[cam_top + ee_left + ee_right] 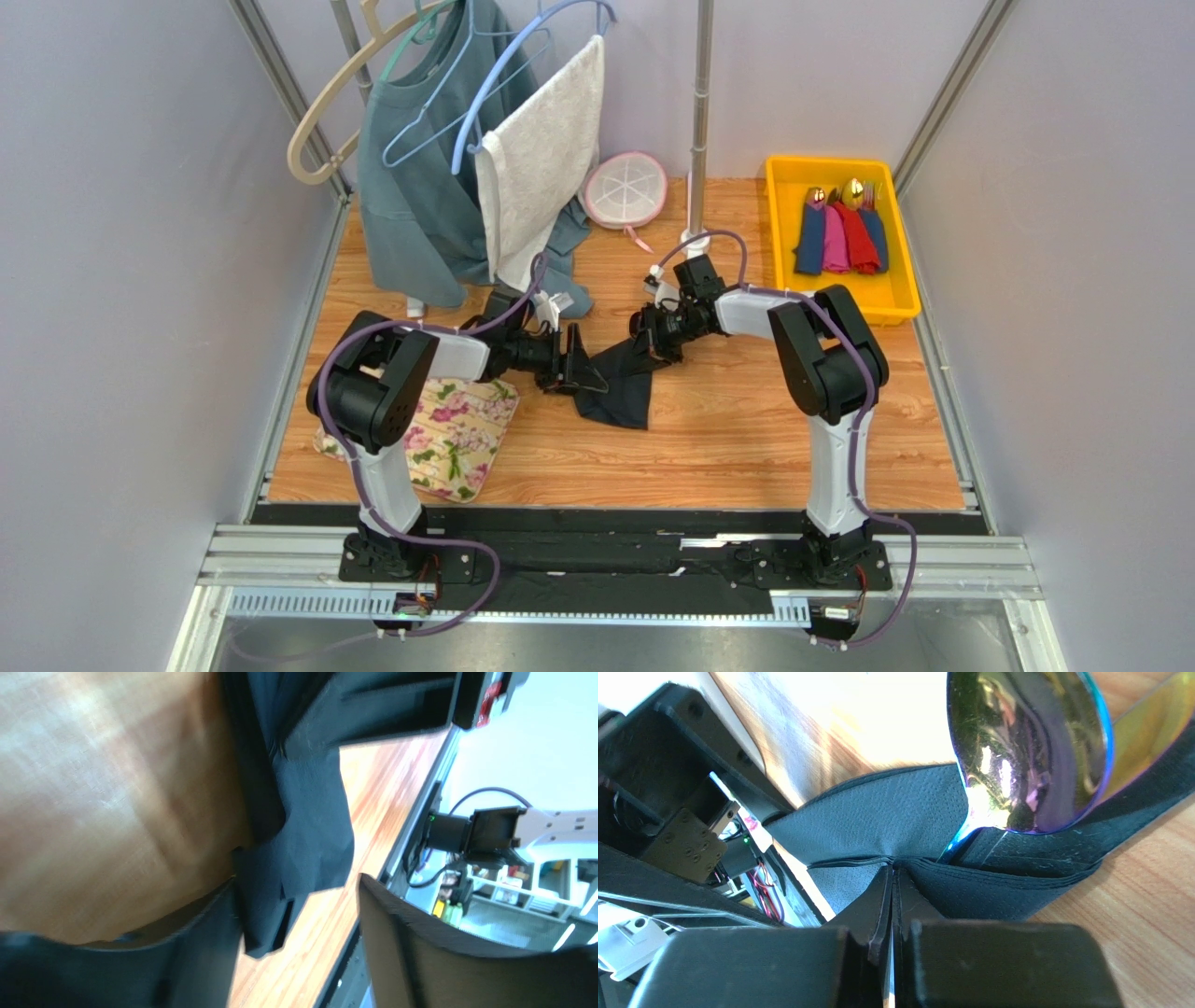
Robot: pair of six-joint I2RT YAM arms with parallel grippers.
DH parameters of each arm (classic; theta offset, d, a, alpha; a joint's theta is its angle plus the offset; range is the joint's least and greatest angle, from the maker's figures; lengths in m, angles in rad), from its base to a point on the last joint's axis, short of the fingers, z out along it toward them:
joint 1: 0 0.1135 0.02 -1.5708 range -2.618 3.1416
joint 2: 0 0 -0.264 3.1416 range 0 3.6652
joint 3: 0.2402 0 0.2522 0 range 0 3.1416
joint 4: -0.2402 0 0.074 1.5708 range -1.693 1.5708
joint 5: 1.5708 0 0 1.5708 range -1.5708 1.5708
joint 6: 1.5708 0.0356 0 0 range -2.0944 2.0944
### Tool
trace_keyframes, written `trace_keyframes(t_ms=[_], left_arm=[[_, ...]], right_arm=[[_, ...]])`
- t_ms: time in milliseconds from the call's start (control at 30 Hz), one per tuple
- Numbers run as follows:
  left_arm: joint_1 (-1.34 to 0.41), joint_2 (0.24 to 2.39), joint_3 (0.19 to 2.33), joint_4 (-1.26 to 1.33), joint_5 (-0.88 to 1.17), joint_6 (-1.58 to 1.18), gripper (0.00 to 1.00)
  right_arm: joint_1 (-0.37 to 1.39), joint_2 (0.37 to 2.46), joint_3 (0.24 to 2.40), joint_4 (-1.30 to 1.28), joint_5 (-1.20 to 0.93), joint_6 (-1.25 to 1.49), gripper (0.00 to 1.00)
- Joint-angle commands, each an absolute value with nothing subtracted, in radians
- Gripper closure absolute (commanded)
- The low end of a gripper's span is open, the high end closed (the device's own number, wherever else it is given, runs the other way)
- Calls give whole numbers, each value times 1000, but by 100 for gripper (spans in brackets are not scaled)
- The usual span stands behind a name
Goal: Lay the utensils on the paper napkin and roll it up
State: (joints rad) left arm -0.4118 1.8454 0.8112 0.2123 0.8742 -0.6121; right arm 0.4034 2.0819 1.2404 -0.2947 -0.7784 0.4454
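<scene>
You find the paper napkin point(619, 394) crumpled mid-table, a fold over the spoon point(1027, 749); rolling is begun but unfinished. The right gripper point(891, 873) is pinched tight on that fold. The left gripper point(295, 906) gapes empty alongside.

Towel point(540, 140) and pole point(700, 112) stand behind the paper napkin point(620, 396); tabletop point(758, 448) open nearside.
</scene>
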Motion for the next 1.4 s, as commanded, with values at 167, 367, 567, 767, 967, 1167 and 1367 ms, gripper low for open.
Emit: trace_keyframes(t_ms=[167,367,567,767,967,1167,1367], left_arm=[[-411,1913,838,495,833,-831,26],[-413,1979,880,494,834,-802,28],[-414,2006,887,433,896,-792,40],[-414,1941,841,408,1011,-766,50],[-405,1852,773,446,1045,-782,37],[-388,1845,732,502,1011,-888,17],[-393,1868,677,621,991,-1038,16]], right_arm=[[419,2106,1224,-357,-713,367,100],[417,2112,1230,-359,-715,364,100],[417,2114,1227,-359,-710,367,100],[419,2121,1236,-365,-701,368,100],[419,2118,1238,-368,-700,371,100],[419,2123,1239,-367,-701,373,100],[422,2120,1241,-368,-698,373,100]])
